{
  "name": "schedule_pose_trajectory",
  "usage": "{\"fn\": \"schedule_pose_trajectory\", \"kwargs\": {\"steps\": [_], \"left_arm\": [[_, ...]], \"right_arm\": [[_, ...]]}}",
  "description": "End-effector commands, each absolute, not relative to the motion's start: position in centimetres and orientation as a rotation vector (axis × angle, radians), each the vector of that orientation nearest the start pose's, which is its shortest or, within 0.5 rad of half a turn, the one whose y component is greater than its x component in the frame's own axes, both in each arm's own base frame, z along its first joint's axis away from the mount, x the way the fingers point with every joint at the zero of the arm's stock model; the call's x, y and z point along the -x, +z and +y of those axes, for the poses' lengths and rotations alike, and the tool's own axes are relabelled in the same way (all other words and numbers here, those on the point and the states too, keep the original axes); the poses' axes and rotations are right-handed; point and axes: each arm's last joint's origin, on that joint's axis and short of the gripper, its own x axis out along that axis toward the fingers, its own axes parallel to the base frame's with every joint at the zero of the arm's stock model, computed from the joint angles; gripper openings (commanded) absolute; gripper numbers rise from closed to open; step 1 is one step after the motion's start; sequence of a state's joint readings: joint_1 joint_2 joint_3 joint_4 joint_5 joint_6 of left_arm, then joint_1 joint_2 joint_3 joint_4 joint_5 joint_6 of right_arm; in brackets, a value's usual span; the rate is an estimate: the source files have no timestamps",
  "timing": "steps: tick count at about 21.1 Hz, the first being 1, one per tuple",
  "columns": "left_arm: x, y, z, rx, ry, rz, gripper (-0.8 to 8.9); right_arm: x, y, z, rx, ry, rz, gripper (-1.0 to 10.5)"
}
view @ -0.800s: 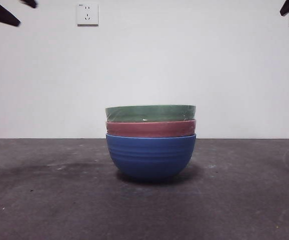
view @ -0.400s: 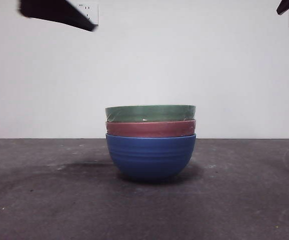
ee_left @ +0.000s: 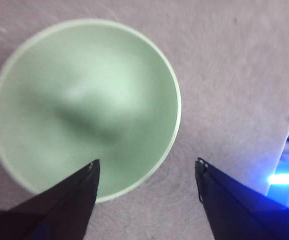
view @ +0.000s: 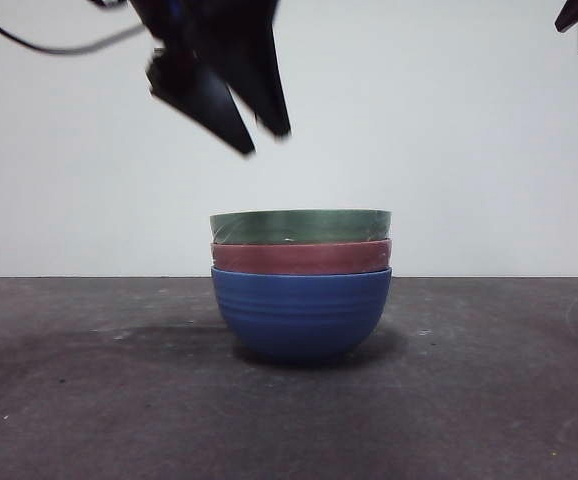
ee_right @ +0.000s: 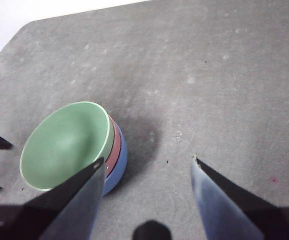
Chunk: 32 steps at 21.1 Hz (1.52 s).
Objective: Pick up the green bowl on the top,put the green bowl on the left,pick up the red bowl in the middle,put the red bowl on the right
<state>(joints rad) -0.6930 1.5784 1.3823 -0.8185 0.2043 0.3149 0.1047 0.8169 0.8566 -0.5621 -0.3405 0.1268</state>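
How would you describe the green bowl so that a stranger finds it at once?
On the dark grey table stands one stack of three round glossy ceramic bowls. The pale sage-green bowl is the top one, nested in the pinkish-red bowl, which sits in the blue bowl. Only it shows its whole inside, below the open left gripper.

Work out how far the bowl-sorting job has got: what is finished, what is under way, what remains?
Finished: nothing; the green bowl sits on the red bowl, which sits in the blue bowl. Under way: the left gripper hangs open above the green bowl's rim, not touching. Remaining: both lifts and placements. The right gripper waits, open, away from the stack.
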Motion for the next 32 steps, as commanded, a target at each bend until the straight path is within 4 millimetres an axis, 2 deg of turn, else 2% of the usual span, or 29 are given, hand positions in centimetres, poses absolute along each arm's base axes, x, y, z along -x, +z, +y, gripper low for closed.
{"fn": "schedule_pose_trajectory", "kwargs": {"steps": [1,7,12,13,15,16,19,25,32], "left_arm": [[-25.2,28.1,-22.1,-0.601,-1.02,0.897,3.23],[-26.1,26.1,-23.4,-0.619,-1.051,0.914,3.18],[-26.0,25.9,-23.6,-0.639,-1.061,0.91,3.08],[-26.0,25.9,-23.6,-0.652,-1.057,0.905,2.63],[-26.0,25.9,-23.6,-0.681,-1.057,0.892,0.46],[-26.0,25.9,-23.6,-0.682,-1.057,0.89,-0.18],[-26.1,25.9,-23.6,-0.69,-1.044,0.887,-0.09],[-26.4,28.2,-23.8,-0.703,-1.007,0.844,-0.09],[-26.0,33.2,-23.4,-0.721,-0.999,0.843,-0.09]], "right_arm": [[-16.2,31.9,2.7,-0.186,0.404,0.548,2.8],[-16.2,31.9,2.7,-0.186,0.403,0.547,2.8],[-16.2,31.9,2.7,-0.186,0.401,0.546,2.8],[-16.2,31.9,2.7,-0.185,0.401,0.546,2.8],[-16.3,31.9,2.7,-0.185,0.401,0.545,2.8],[-16.3,31.9,2.7,-0.185,0.401,0.545,2.8],[-16.3,31.9,2.7,-0.185,0.401,0.545,2.8],[-16.3,31.9,2.7,-0.185,0.401,0.545,2.8],[-16.3,31.9,2.7,-0.185,0.401,0.545,2.8]]}}
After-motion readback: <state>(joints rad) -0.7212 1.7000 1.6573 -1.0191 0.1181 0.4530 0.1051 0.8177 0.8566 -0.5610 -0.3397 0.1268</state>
